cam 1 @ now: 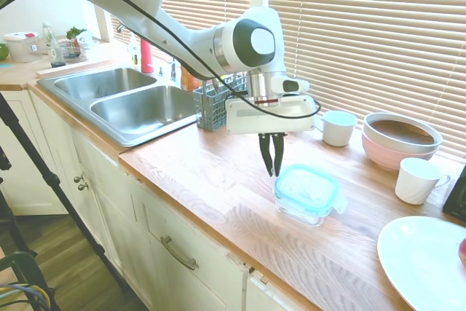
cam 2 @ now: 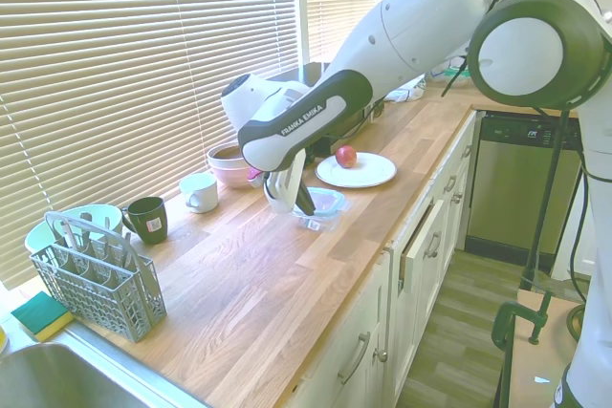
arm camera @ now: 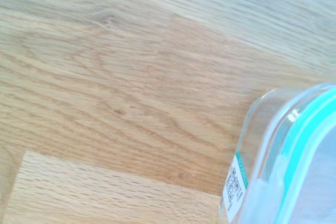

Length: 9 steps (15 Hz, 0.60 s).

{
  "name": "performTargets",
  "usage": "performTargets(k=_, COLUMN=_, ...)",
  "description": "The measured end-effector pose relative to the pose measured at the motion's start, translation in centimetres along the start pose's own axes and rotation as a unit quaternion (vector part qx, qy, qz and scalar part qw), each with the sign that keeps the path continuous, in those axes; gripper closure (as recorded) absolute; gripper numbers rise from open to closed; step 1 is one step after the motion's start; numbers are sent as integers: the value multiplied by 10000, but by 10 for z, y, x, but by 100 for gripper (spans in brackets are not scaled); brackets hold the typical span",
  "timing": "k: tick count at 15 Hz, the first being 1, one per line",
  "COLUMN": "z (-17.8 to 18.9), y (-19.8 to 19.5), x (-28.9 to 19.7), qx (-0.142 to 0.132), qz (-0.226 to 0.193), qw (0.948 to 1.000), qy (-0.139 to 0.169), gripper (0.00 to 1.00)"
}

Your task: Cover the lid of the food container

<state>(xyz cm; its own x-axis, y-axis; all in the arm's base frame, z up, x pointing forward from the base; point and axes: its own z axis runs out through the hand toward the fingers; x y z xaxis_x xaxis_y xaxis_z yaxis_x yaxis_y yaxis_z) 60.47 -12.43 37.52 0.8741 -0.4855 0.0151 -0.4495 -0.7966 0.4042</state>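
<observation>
The teal-rimmed lid (cam 1: 308, 184) sits flat on the clear glass food container (cam 1: 304, 207). Both rest on the wood counter just beside and below the gripper (cam 1: 272, 156) tips.

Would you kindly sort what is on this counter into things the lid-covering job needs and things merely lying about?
Part of the job:
lid, resting on the food container
food container
gripper, jaws close together beside the lid

Just lying about:
stacked bowls
white cups
dark mug
plate with apple
cutlery basket
sink
</observation>
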Motion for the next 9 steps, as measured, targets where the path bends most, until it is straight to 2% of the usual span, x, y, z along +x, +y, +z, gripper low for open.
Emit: performTargets(k=9, z=1, y=9, x=5, qx=-205, qz=25, qw=9996, qy=167, gripper=0)
